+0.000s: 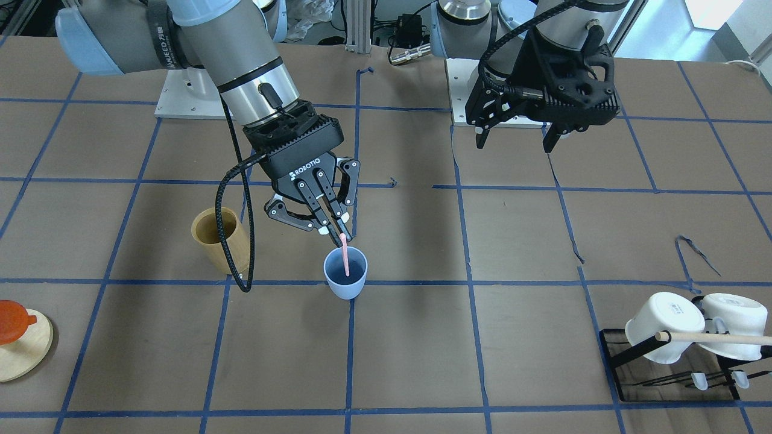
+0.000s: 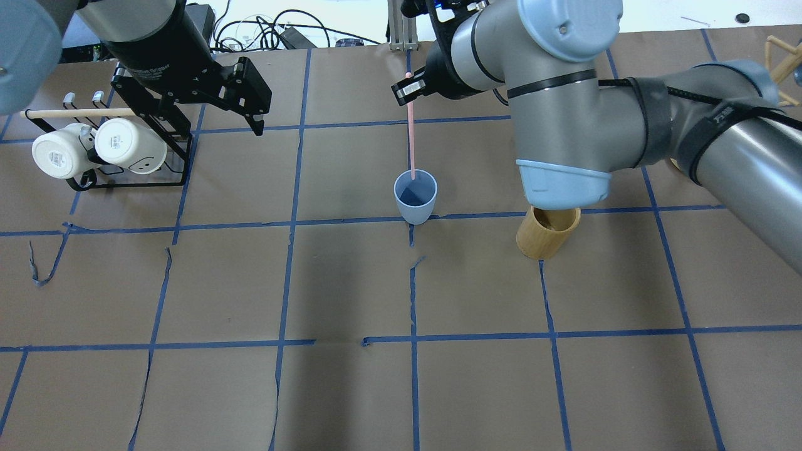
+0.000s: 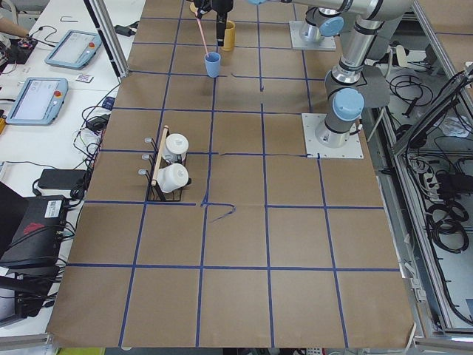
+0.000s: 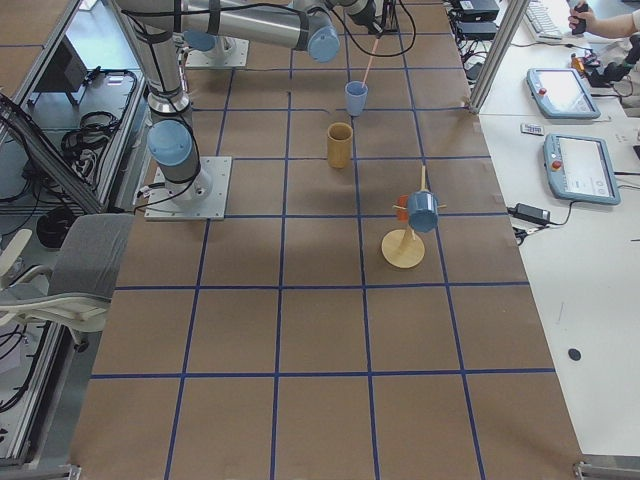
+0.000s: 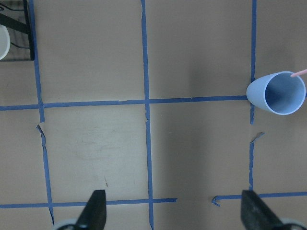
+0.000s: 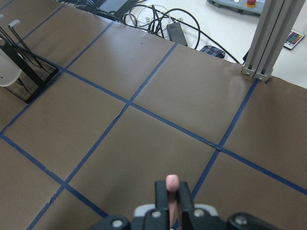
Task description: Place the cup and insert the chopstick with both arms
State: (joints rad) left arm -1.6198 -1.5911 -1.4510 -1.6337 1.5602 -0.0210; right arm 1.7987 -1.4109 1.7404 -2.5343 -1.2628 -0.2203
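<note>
The light blue cup (image 1: 345, 272) stands upright on the brown table on a blue tape line; it also shows in the overhead view (image 2: 415, 196) and the left wrist view (image 5: 277, 93). My right gripper (image 1: 341, 232) is shut on the top of the pale pink chopstick (image 1: 344, 255), whose lower end is inside the cup. In the overhead view the chopstick (image 2: 411, 134) slants from the gripper down into the cup. The right wrist view shows its end (image 6: 171, 182) between the fingers. My left gripper (image 1: 517, 141) is open and empty, above the table far from the cup.
A tan wooden cylinder holder (image 1: 219, 240) stands beside the cup, close to my right arm's cable. A black rack with two white mugs (image 1: 690, 328) and a long wooden rod (image 1: 718, 338) is on my left side. A wooden stand with an orange piece (image 1: 17, 343) is at my right.
</note>
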